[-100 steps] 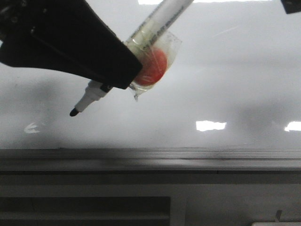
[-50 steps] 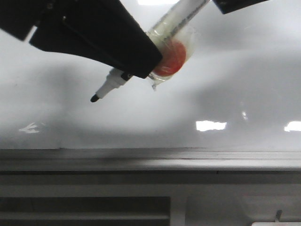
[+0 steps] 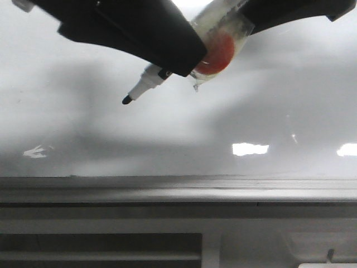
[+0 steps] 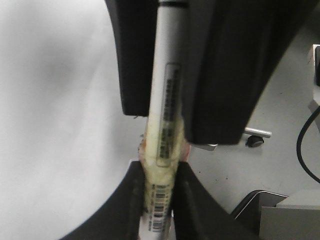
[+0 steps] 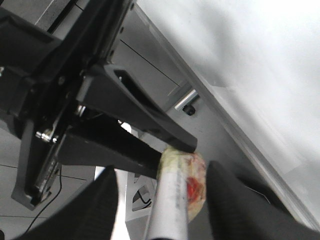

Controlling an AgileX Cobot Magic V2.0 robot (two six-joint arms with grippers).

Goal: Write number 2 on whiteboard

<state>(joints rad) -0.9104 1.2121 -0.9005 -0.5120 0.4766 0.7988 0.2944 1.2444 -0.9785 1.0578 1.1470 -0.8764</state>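
Note:
The whiteboard point(image 3: 279, 106) fills the front view, and I see no number 2 on it. My left gripper point(image 3: 181, 58) is shut on a white marker point(image 3: 149, 82). The marker's black tip point(image 3: 127, 100) points down-left, and I cannot tell whether it touches the board. Clear tape with a red blob point(image 3: 216, 54) wraps the barrel. In the left wrist view my left gripper point(image 4: 159, 200) clamps the marker point(image 4: 167, 100). My right gripper point(image 3: 290, 11) is open at the marker's rear end. In the right wrist view its fingers point(image 5: 95, 210) straddle the barrel point(image 5: 170, 210) with gaps on both sides.
A grey metal ledge point(image 3: 178, 190) runs along the board's lower edge, with a grey panel below it. Light reflections point(image 3: 250, 148) sit low on the board. The left wrist view shows grey floor with a caster point(image 4: 255, 141) and a black cable point(image 4: 302, 150).
My left gripper has carried the marker up and to the right. My right gripper has come in from the upper right, around the marker's rear end.

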